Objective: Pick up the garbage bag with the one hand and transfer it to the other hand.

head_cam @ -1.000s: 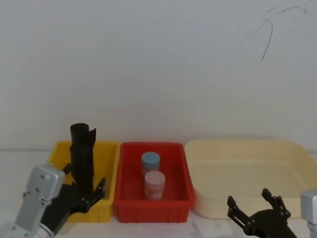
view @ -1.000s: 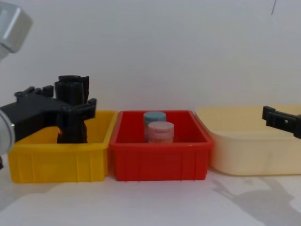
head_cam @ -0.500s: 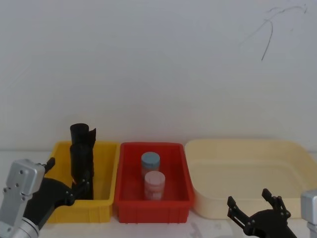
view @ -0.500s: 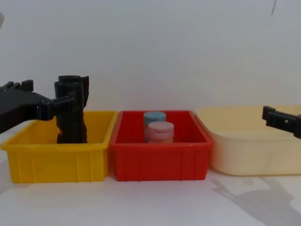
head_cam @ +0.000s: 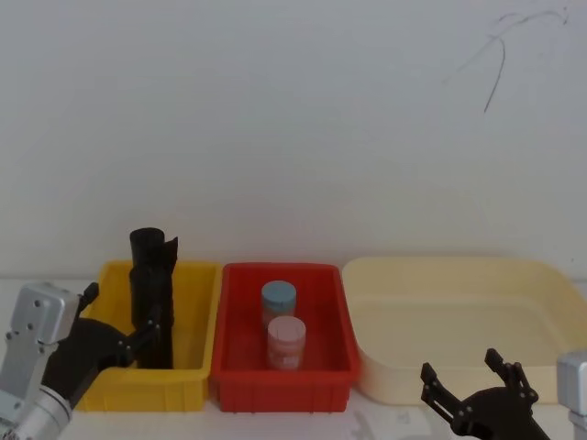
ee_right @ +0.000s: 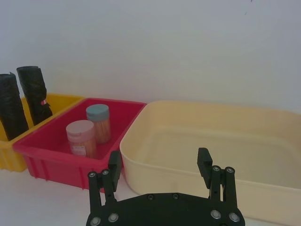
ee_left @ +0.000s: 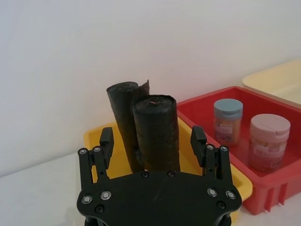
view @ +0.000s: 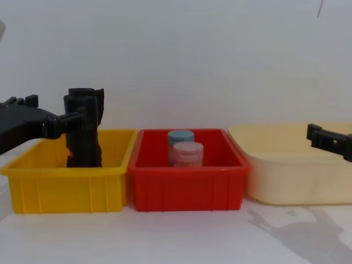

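Left tool (ee_left: 152, 137) spread, garbage bag (ee_left: 157, 117) seemingly just ahead.

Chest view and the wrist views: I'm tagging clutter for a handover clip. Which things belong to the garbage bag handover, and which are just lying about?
Belongs to the job:
garbage bag, upright in the yellow bin
left gripper, fingers open, facing the bag
right gripper, fingers open, before the cream tub

Just lying about:
ragged black roll
red bin
blue-lidded jar
pink-lidded jar

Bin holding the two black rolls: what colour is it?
The bin is yellow, clearest in the chest view.
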